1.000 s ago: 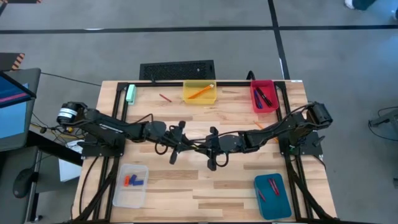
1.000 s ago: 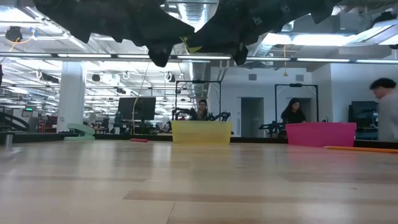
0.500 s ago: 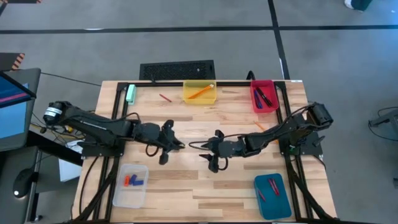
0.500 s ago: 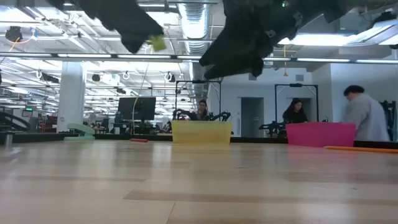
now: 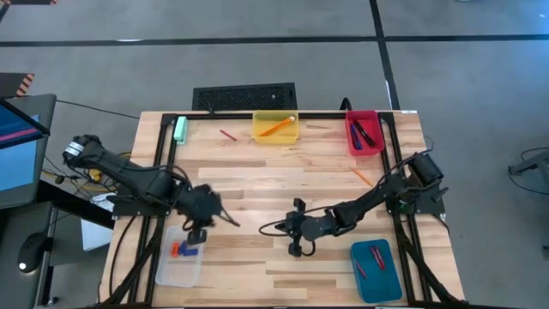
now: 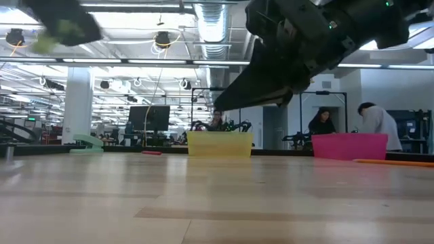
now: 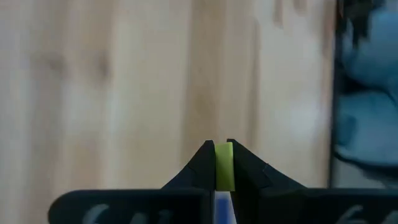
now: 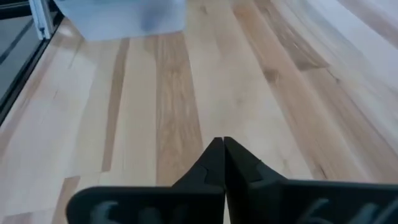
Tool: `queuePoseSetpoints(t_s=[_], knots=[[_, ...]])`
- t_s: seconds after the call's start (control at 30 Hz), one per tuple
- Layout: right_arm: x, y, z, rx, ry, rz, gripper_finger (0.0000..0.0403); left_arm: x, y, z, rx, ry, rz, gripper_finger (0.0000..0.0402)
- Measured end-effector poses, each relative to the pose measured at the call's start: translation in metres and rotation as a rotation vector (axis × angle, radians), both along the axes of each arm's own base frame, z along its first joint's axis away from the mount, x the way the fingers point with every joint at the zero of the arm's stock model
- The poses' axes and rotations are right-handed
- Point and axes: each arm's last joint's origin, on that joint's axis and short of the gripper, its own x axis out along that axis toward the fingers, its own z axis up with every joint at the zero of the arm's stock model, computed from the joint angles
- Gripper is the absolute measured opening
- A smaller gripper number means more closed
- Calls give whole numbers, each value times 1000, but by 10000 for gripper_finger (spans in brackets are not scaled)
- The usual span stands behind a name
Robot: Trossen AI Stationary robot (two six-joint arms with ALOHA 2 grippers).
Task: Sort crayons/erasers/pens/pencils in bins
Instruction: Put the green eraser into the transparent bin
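A: What step is in hand now?

B: The yellow eraser (image 7: 224, 165) is the thing being carried. In the left wrist view it sits pinched between the closed jaws of the left gripper (image 5: 197, 230), with wood under it and a pale blue blur at the right edge of that frame.

A: And where is that in the high view?

B: At the lower left of the frame. The left gripper is at the upper edge of the clear bin (image 5: 165, 273), which already holds a blue eraser (image 5: 190, 251) and a red-orange eraser (image 5: 178, 249). So I judge this is the delivery of an eraser to its bin.

A: What does the next move need?

B: I think the gripper must come fully above the inside of the clear bin, go a little lower, and then open its jaws, so the small block does not bounce out.

A: And the other arm?

B: The right gripper (image 5: 297, 230) is in the lower middle of the high view, above the bare surface (image 5: 257, 180). Its jaws are closed with nothing between them.

A: What is still left?

B: A crayon (image 5: 227, 135) lies near the yellow bin (image 5: 275, 136) at the upper middle, and a pencil (image 5: 361, 177) lies below the red bin (image 5: 352, 137) at the right. The teal-blue bin (image 5: 375, 281) at the lower right holds crayons already.
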Motion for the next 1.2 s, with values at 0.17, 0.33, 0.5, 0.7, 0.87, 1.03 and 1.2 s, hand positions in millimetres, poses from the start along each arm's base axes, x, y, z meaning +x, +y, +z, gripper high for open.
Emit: queuePoseSetpoints(t_s=[0.17,0.33,0.5,0.7,0.87,1.03,1.2], knots=[[-2,1,3,-20,11,7,11,-21,-20,-4,-96,197,40,10],[-4,7,5,-52,-7,34,7,-43,-43,-19,-163,361,55,10],[-4,7,6,-51,-14,31,9,-54,-54,-54,-195,395,62,10],[-4,7,6,-52,-17,31,6,-59,-54,-96,-288,393,46,10],[-4,7,6,-52,-17,30,5,-69,-47,-116,-294,474,45,10],[-4,7,6,-56,-17,32,4,-69,-48,-121,-363,485,42,38],[-4,7,6,-56,-17,32,7,-68,-51,-118,-417,525,72,99]])
